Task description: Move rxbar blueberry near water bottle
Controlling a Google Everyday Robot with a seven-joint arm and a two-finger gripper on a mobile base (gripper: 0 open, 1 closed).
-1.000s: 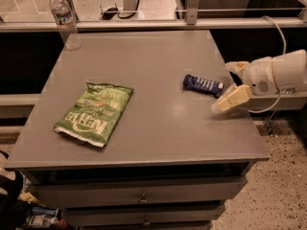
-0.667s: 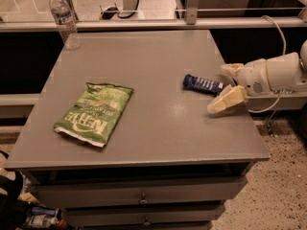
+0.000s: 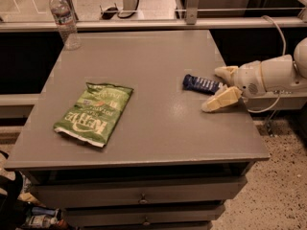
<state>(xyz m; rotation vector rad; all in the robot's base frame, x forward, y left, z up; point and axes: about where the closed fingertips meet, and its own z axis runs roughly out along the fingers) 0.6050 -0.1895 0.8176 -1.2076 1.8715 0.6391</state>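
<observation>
The cream two-finger gripper [image 3: 218,86] sits low over the right edge of the bench, reaching in from the right on a white cylindrical arm [image 3: 268,74]. Its jaws are released and spread wide. One finger [image 3: 225,71] lies toward the far side and the other toward the near side, its tip touching or almost touching the surface.

The rxbar blueberry [image 3: 201,84], a small flat dark-blue wrapper with white lettering, lies flat on the bench near the right edge, about midway between the far and near edges. Its right end is in the gap between the spread fingers. Neither finger clamps it.

A large green chip bag [image 3: 95,112] with white lettering lies flat in the left half of the bench, nearer the near edge and well apart from the bar.

The water bottle [image 3: 64,20], a tall clear plastic bottle with a white cap and a pale label band, stands upright at the far left corner, well apart from the bar and the gripper.

The bench [image 3: 163,51] has a smooth matte grey top, with grey drawers [image 3: 142,198] with small knobs below the near edge. A pale horizontal rail [image 3: 144,25] runs behind the far edge. A light cable [image 3: 277,32] arcs over the arm. The floor [image 3: 283,186] at the right is pale speckled stone.
</observation>
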